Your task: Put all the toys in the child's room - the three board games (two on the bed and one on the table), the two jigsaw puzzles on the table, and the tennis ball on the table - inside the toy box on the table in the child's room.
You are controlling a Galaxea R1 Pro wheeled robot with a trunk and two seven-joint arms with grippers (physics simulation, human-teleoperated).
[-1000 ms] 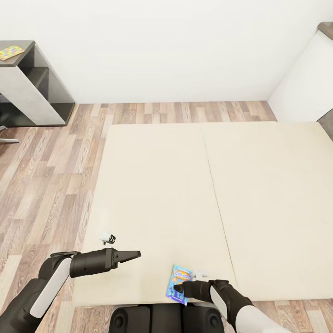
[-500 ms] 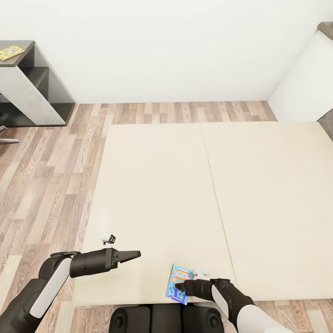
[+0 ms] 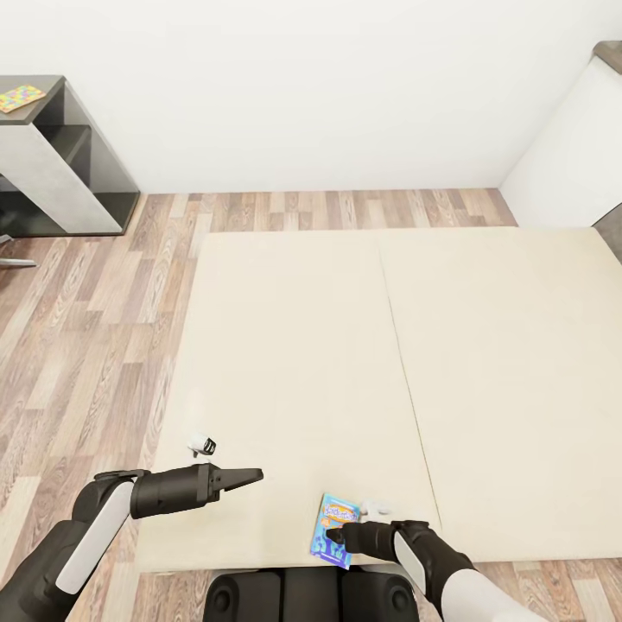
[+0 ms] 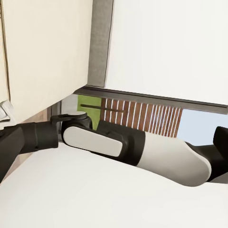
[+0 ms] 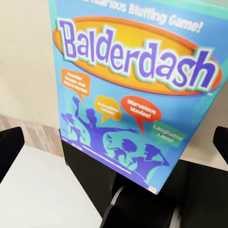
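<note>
Head view: one blue board game (image 3: 336, 523) lies on the bed (image 3: 484, 380), at the near edge of the beige mattress, one corner overhanging. The right gripper (image 3: 335, 539) sits at that near corner, touching or just beside it; I cannot tell from here whether it has closed on the box. The left gripper (image 3: 249, 474) hovers over the mattress, well apart from the game, fingers wide open but seen edge-on, holding nothing. One jigsaw puzzle (image 3: 19, 98) lies on the table (image 3: 52, 85), far off. Count: one game, one puzzle, two small white objects (image 3: 201, 445) on the bed.

Left wrist view: the right arm (image 4: 142, 152) crosses the picture over the mattress edge.

Right wrist view: the Balderdash box (image 5: 137, 90) fills the space ahead; both dark fingertips (image 5: 9, 142) stand wide at either side, not touching it.

Judgement: the step in hand is picking this game off the bed. The next move calls for centring the box edge between the fingers, then closing.
</note>
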